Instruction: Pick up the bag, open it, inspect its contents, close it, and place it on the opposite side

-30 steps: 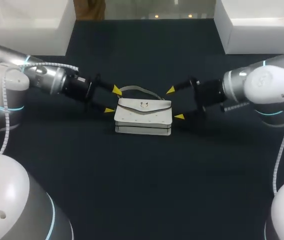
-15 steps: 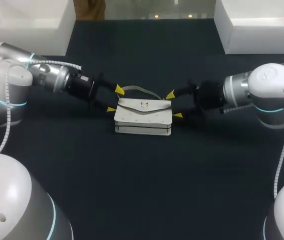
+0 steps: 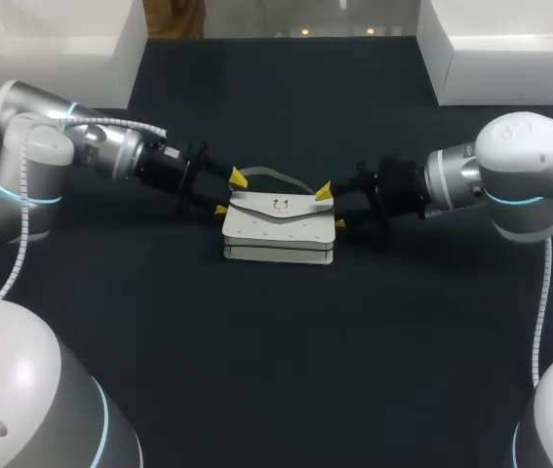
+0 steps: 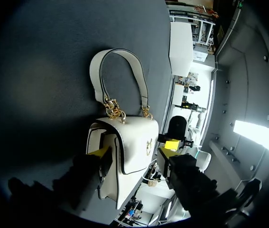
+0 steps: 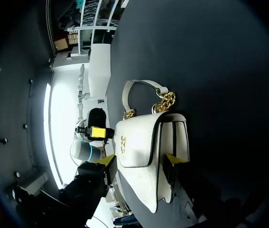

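Two grippers bracket a white handbag at mid-table.
The small white leather flap handbag (image 3: 278,226) with gold chain links lies on its back on the dark table (image 3: 276,370), its white strap handle (image 3: 271,174) lying behind it. The left gripper (image 3: 229,194) straddles the bag's left end and the right gripper (image 3: 331,207) its right end. Both have their jaws spread wide, a yellow tip on each side of the bag, with no firm hold visible.

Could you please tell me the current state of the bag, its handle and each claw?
bag, lying on its back on the table, flap closed.
handle, lying flat on the table behind the bag.
left claw, open, at one end of the bag.
right claw, open, at the other end.
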{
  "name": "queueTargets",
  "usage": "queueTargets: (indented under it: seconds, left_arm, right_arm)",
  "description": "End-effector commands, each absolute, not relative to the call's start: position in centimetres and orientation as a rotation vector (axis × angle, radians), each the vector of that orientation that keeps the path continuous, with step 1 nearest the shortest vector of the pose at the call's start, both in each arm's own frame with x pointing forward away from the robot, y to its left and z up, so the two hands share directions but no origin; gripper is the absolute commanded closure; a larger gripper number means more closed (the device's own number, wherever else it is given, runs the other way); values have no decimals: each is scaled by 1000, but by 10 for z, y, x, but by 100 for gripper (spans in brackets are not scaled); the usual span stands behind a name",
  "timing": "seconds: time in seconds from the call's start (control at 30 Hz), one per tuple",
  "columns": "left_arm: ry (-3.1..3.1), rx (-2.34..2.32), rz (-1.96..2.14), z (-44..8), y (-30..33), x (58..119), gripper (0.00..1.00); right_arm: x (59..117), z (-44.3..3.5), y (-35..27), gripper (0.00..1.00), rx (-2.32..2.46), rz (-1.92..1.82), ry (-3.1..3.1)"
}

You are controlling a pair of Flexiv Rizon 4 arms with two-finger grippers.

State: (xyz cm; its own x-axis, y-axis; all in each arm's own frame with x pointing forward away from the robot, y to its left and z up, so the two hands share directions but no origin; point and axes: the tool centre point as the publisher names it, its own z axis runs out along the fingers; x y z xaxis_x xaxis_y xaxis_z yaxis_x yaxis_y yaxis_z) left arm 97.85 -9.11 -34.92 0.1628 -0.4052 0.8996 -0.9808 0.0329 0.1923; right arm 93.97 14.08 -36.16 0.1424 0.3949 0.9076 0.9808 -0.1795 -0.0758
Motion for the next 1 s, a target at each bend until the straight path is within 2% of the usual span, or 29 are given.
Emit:
queueTargets:
  seconds: [0.03,0.07,0.37,0.43,0.47,0.5,0.53,0.57,0.87,0.9,0.93,0.97,1.0]
  left_arm:
    - [-1387,1517,801,-354,-93,982,42]
    - [-1388,1517,804,-355,-94,982,49]
    - [-1429,1544,847,-360,-100,977,60]
    - [-1427,1544,851,-361,-100,975,64]
    - [-1420,1547,860,-362,-100,974,70]
    - [-1419,1550,862,-362,-100,973,75]
    - [-1418,1555,865,-363,-99,973,90]
    - [-1418,1558,866,-364,-99,972,100]
    - [-1422,1568,871,-368,-98,970,100]
    - [-1424,1570,874,-367,-98,969,100]
    - [-1425,1569,877,-366,-97,968,93]
    - [-1427,1568,883,-365,-97,968,71]
    - [-1428,1568,890,-364,-96,967,63]
  right_arm:
    - [945,-366,139,44,-1651,-1000,-1348]
    - [945,-367,139,50,-1650,-1000,-1350]
    - [947,-369,143,59,-1628,-1001,-1386]
    - [947,-369,143,64,-1626,-1001,-1390]
    - [946,-370,144,69,-1626,-1002,-1393]
    - [946,-371,144,80,-1625,-1001,-1398]
    - [946,-371,144,100,-1623,-1001,-1401]
    - [945,-372,144,100,-1621,-1000,-1404]
    - [943,-379,143,100,-1634,-987,-1384]
    - [944,-379,143,92,-1634,-987,-1382]
    - [944,-378,142,73,-1634,-989,-1381]
    - [944,-377,141,67,-1635,-991,-1377]
    - [944,-376,141,57,-1637,-992,-1375]
